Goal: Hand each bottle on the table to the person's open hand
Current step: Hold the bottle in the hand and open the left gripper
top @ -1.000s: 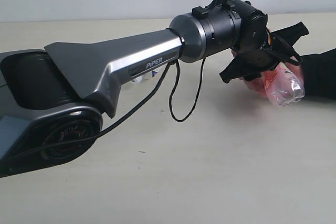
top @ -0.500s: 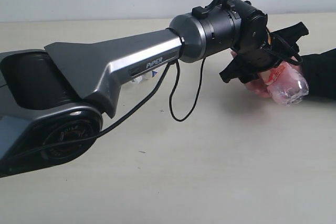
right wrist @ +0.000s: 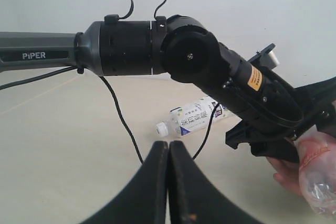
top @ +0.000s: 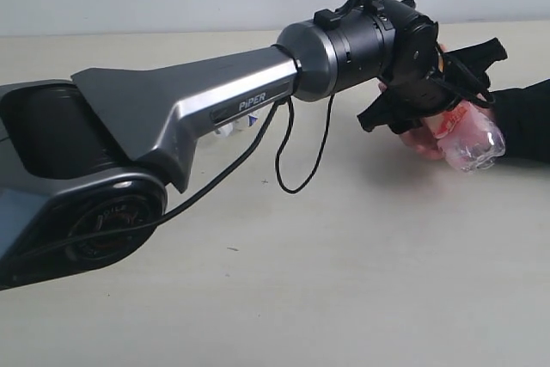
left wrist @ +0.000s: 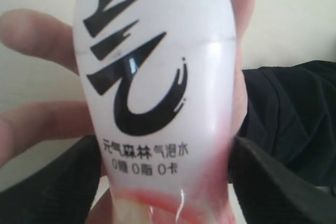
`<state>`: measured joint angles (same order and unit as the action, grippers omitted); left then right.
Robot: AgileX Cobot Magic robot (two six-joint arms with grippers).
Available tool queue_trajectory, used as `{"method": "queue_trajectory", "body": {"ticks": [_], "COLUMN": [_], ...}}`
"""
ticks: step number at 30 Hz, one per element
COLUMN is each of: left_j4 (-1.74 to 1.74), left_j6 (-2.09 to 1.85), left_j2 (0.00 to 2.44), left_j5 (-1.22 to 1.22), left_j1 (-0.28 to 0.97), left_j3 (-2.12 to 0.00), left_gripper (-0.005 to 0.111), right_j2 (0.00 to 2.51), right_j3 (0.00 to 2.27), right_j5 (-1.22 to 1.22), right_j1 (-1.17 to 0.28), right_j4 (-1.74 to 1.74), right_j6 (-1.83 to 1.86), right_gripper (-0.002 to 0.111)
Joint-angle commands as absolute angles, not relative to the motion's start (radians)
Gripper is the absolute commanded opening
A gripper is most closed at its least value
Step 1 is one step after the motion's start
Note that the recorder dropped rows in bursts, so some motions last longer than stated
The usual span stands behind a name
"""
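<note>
A pink-and-white labelled bottle (left wrist: 157, 93) lies in the person's open hand (top: 419, 139) at the right of the table (top: 344, 281). My left gripper (top: 434, 85) reaches across and stands open around that bottle (top: 468, 139). Its dark fingers (left wrist: 52, 184) sit on either side with thin gaps, and the person's fingers (left wrist: 37, 124) wrap behind it. A white-labelled, white-capped bottle (right wrist: 195, 118) lies on its side on the table, mostly hidden behind the left arm in the exterior view, where only its cap (top: 225, 129) end shows. My right gripper (right wrist: 168, 145) is shut and empty.
The left arm's long grey link (top: 198, 109) and its base (top: 77, 195) fill the left of the exterior view, with a black cable (top: 288, 169) looping down from the wrist. The person's black sleeve (top: 524, 122) enters from the right edge.
The left gripper's jaws have widened off the pink bottle. The bottle has shifted a little in the person's hand. The right gripper has not moved.
</note>
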<state>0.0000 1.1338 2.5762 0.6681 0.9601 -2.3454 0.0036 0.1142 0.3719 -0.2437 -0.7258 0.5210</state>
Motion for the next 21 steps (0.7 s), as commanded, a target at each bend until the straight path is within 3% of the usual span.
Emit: {"method": "queue_trajectory", "body": {"ticks": [1,11,14,21], "left_j4": [0.013,0.015,0.041,0.169], "left_j6": [1.113,1.108,1.130,1.130], "left_j2": [2.526,2.441,2.424,2.344], "left_j5": [0.712,0.851,0.930,1.072], "left_j1": [0.957,0.957,0.957,0.957], "left_j3": [-2.349,-2.349,-2.349,-2.349], "left_gripper": [0.068,0.068,0.063,0.000], "right_j2": [0.000,0.000,0.000,0.000], "right_j3": [0.120,0.120,0.120,0.120], "right_j5": [0.372,0.372,0.372,0.372], "right_j1": [-0.245,-0.245,-0.245,-0.245], "right_j4": [-0.726,-0.726,-0.726,-0.726], "right_j6": [0.521,0.521,0.521,0.521], "right_gripper": [0.000,0.000,0.000,0.000]}}
